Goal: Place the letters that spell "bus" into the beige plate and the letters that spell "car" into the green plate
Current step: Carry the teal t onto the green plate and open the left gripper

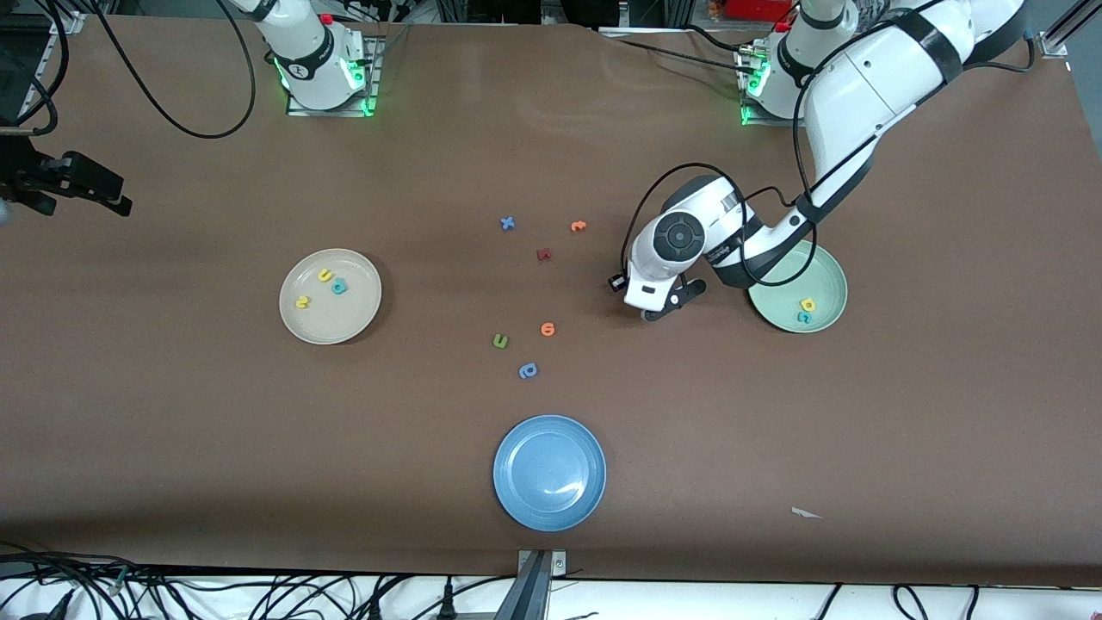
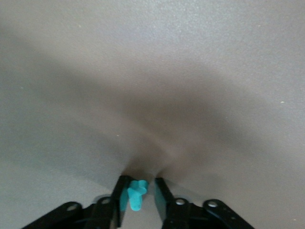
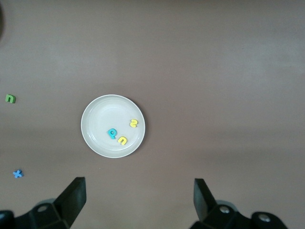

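A teal letter r [image 2: 136, 195] stands on the brown tabletop between the fingers of my left gripper [image 2: 140, 191], which is closing on it. In the front view that gripper [image 1: 659, 314] is down at the table beside the green plate [image 1: 831, 284]. A yellow a [image 1: 807, 304] and a teal c [image 1: 804, 318] lie in that plate, and my left arm covers part of it. The beige plate [image 1: 344, 323] holds a yellow u [image 1: 325, 275], a teal b [image 1: 339, 287] and a yellow s [image 1: 302, 302]. My right gripper [image 3: 138, 200] hangs open high over the beige plate [image 3: 97, 124].
A blue plate [image 1: 549, 472] sits near the front camera. Loose letters lie mid-table: a blue x [image 1: 508, 223], an orange one [image 1: 578, 226], a dark red one [image 1: 543, 255], another orange [image 1: 547, 328], a green u [image 1: 500, 342] and a blue p [image 1: 528, 371].
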